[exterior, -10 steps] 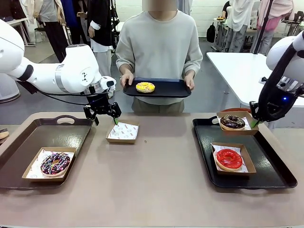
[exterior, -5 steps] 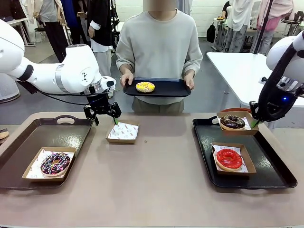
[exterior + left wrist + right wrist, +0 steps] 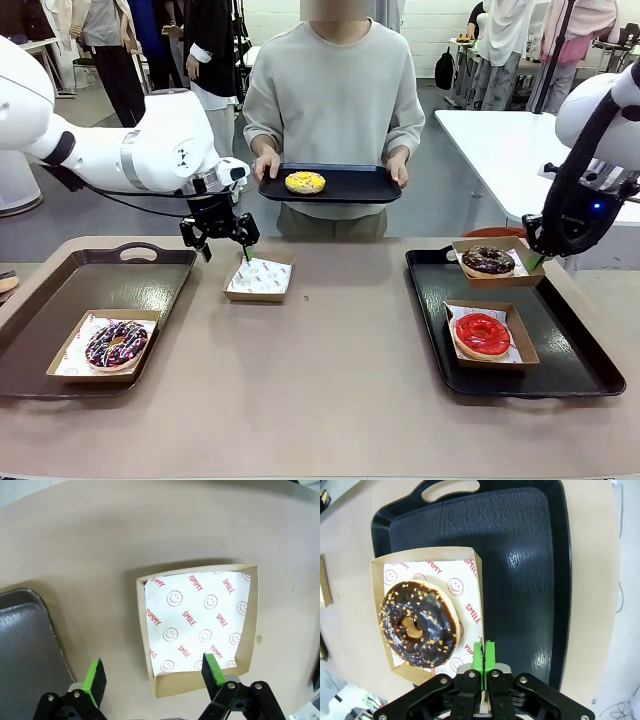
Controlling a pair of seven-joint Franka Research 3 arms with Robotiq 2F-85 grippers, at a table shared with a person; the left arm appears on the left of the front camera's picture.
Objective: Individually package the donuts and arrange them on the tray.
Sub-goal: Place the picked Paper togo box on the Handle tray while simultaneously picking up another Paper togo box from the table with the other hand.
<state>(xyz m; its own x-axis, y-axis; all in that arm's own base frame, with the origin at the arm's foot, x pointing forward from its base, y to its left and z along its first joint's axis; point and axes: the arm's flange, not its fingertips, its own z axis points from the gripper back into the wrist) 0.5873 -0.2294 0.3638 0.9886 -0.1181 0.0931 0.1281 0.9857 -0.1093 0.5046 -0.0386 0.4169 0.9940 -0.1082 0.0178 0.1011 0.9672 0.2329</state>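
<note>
Chocolate donut [image 3: 417,625] flat, hole up, in box [image 3: 422,553], right tool [image 3: 484,655] pinched on box rim, left tool [image 3: 154,670] spread open.

Glossy red donut [image 3: 482,334]. Yellow-iced donut [image 3: 305,182]. Chocolate donut [image 3: 416,625], orange-tan sprinkles. Dark donut [image 3: 116,343], pink stripes, coloured sprinkles. Box [image 3: 182,684]: brown card; white liner [image 3: 200,620], red smileys, red "YUMMY"/"SMILE" print. Right tray [image 3: 570,350] black; held tray [image 3: 350,186] black; left tray [image 3: 120,280] dark grey-brown. Surface [image 3: 330,380] tan. Fingers [image 3: 224,700] black, green pads [image 3: 95,676].
</note>
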